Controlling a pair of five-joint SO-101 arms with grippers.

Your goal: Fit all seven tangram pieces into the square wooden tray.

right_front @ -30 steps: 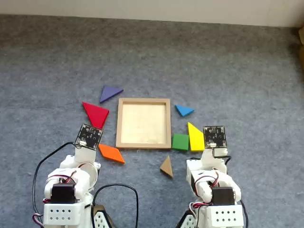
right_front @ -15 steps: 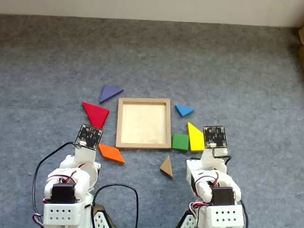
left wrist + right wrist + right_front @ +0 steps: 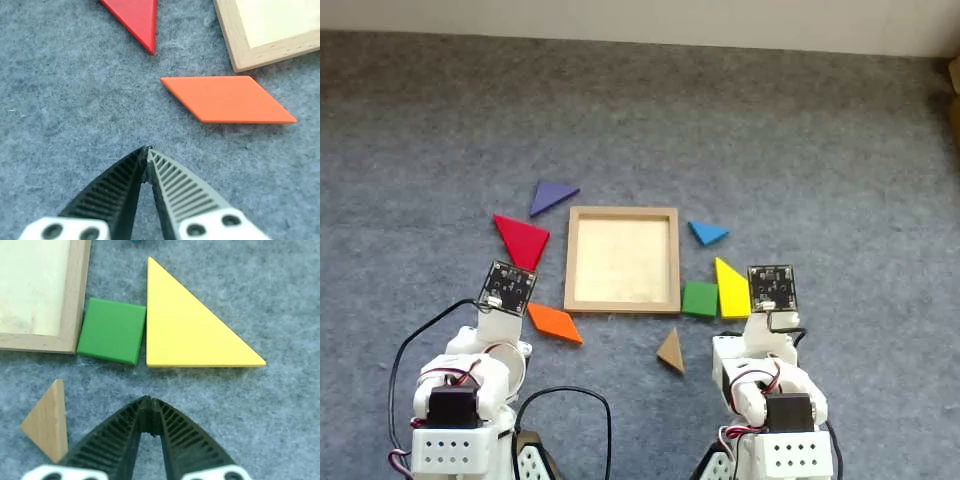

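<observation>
Left of centre: red triangular piece (image 3: 523, 240), purple triangle (image 3: 552, 196) above, orange parallelogram (image 3: 555, 322) below, just beyond left gripper (image 3: 146, 152), tips pressed together. Centre: square wooden tray (image 3: 623, 303). Right: blue triangle (image 3: 706, 233), green square (image 3: 699, 298) beside yellow triangle (image 3: 730, 290), tan triangle (image 3: 670, 350) lower. Both near right gripper (image 3: 146, 401), likewise closed.

Grey carpet (image 3: 770, 130) under tray (image 3: 571, 260), tangram pieces (image 3: 524, 240)

wooden tray (image 3: 623, 302), seven coloured pieces around it, grey carpet (image 3: 820, 130)
</observation>
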